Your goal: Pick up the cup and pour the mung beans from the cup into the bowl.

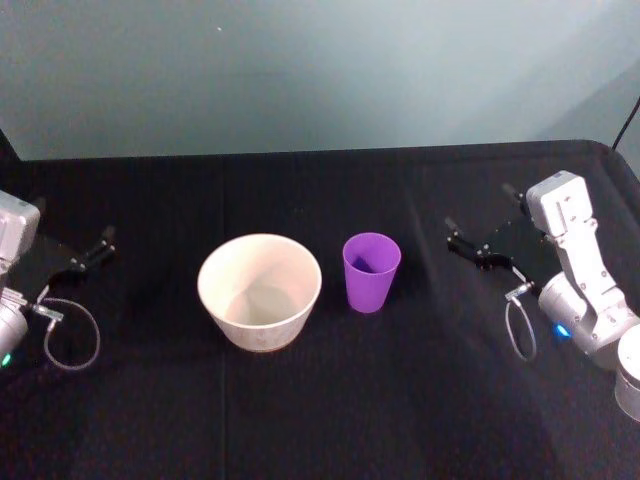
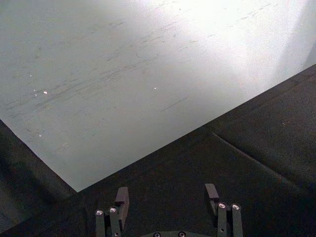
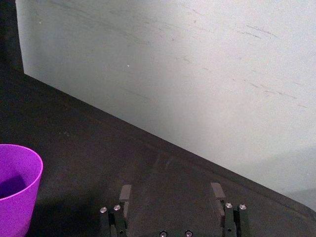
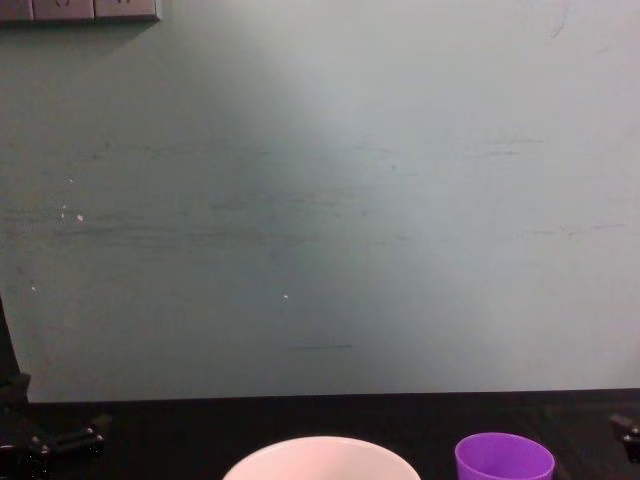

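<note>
A small purple cup (image 1: 371,272) stands upright on the black table, just right of the wide white bowl (image 1: 260,290), with a narrow gap between them. The cup's inside is in shadow and I cannot make out the mung beans. The bowl looks empty. My right gripper (image 1: 478,220) hovers open to the right of the cup, apart from it. In the right wrist view the right gripper (image 3: 171,191) is open, with the cup (image 3: 17,187) off to one side. My left gripper (image 1: 82,238) is open at the far left, away from the bowl. Its wrist view shows the left gripper (image 2: 167,193) open over bare cloth.
The black tablecloth (image 1: 330,400) covers the whole table. A pale teal wall (image 4: 320,220) rises behind its far edge. From the chest view, the bowl's rim (image 4: 320,452) and the cup's top (image 4: 503,458) sit low in the picture. Loose cables hang by both wrists.
</note>
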Available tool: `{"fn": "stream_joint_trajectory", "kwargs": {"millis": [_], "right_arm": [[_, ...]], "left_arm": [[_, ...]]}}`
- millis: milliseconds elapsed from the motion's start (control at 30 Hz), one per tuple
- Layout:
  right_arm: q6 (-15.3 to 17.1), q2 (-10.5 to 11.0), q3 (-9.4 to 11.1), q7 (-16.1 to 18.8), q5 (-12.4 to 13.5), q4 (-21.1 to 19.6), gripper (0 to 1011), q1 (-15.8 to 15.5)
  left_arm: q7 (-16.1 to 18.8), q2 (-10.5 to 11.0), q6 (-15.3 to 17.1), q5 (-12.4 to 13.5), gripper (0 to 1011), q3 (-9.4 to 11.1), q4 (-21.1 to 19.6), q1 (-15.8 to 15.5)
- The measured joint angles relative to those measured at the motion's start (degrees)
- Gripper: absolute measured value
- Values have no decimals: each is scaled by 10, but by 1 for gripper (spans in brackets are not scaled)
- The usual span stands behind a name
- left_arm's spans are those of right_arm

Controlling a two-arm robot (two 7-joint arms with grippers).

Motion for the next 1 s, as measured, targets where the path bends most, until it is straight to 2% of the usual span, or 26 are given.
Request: {"fn": "stream_joint_trajectory", "kwargs": {"millis": [667,933,1000], "right_arm": [[0,0,0,0,0,0,1000,0],[-13,17,35,-2,9,-44,1000,-44],[-26,26,48,9,25,-56,1000,-61]], "left_arm": [[0,0,0,0,1000,0,0,0],[0,0,0,0,1000,0,0,0],[0,0,0,0,1000,0,0,0]]}}
